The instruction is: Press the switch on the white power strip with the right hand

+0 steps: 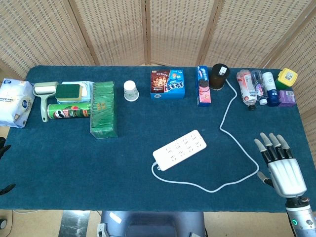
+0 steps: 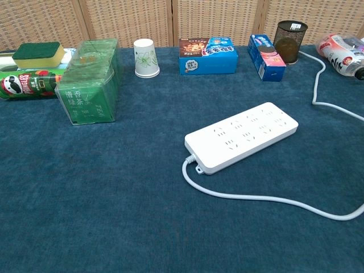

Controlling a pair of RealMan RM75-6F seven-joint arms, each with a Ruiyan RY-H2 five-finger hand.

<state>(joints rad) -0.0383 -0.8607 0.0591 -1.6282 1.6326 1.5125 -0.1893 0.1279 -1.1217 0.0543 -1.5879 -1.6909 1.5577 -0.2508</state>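
Observation:
A white power strip (image 1: 179,149) lies slanted near the middle of the blue table; the chest view shows the same power strip (image 2: 242,136) with its sockets facing up. I cannot make out its switch in either view. Its white cable (image 1: 232,116) loops round the right side toward the back. My right hand (image 1: 280,165) is near the table's front right corner, flat, fingers extended and slightly apart, holding nothing, well right of the strip. The chest view does not show it. At the far left edge only a dark bit of my left hand (image 1: 3,148) shows.
Along the back stand a paper cup (image 1: 130,91), a blue snack box (image 1: 168,84), a slim blue box (image 1: 203,86), a mesh pen cup (image 1: 219,75) and bottles (image 1: 252,87). A green tea box (image 1: 103,109), Pringles can (image 1: 69,110), sponge (image 1: 69,91) and tissue pack (image 1: 15,102) lie left.

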